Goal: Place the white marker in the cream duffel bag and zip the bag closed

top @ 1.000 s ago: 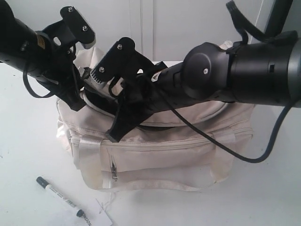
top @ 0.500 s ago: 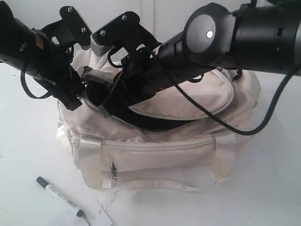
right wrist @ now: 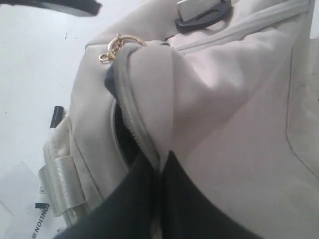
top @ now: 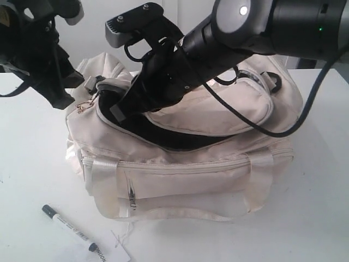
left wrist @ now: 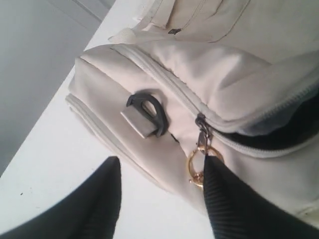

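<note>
Left gripper has backed off, spread; right gripper pinches the cream duffel bag's flap, so keep it raised wide.

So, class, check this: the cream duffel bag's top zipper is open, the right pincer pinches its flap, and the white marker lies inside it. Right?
One slip. The white marker lies on the table in front of the cream duffel bag, not inside it; the exterior view shows that. The open zipper and the right pincer on the flap stand.
</note>
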